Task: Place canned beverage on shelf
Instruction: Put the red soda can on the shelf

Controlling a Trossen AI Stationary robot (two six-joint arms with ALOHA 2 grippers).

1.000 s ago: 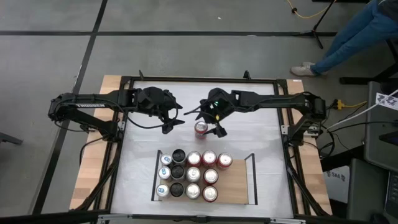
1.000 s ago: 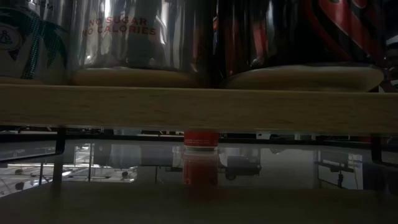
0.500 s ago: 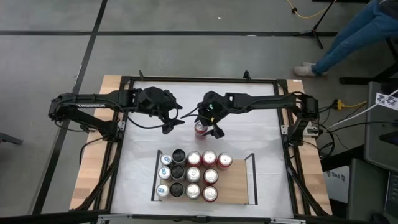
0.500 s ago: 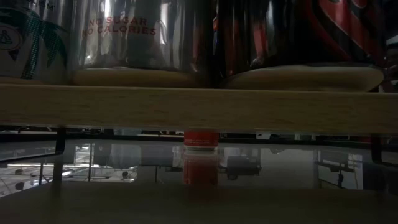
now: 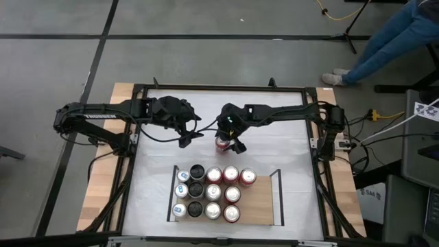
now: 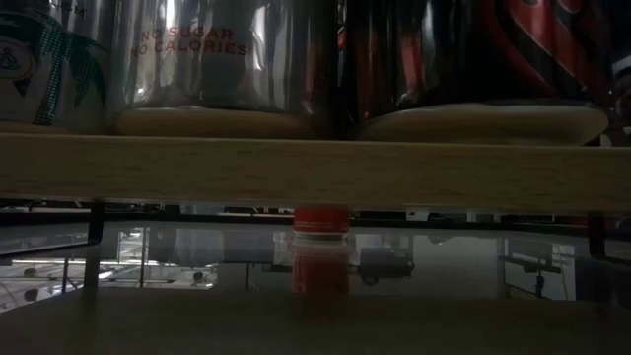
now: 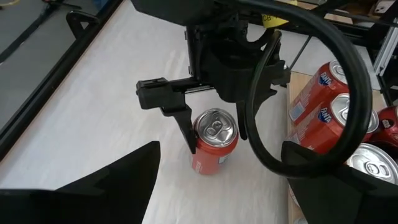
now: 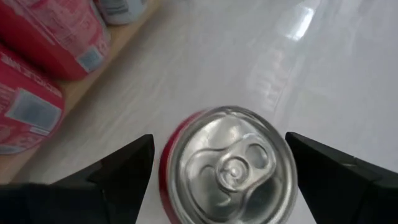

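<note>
A red canned beverage stands upright on the white tabletop, beyond the shelf's far edge. My right gripper is open and tipped down over it. Its two fingers stand on either side of the can's top with a gap on each side. My left gripper hangs open above the table, left of the can, with nothing in it. The shelf is a light-wood panel with black side rails. Several cans stand upright on its left and middle part.
The right part of the shelf is bare wood beside its right rail. A black frame runs round the tabletop. In the low view the shelf's wooden front edge fills the middle. A person's legs show beyond the far right corner.
My right gripper has come down and a little toward the table's left. Its open fingers now stand on either side of the red can's top. The can has stayed where it was.
</note>
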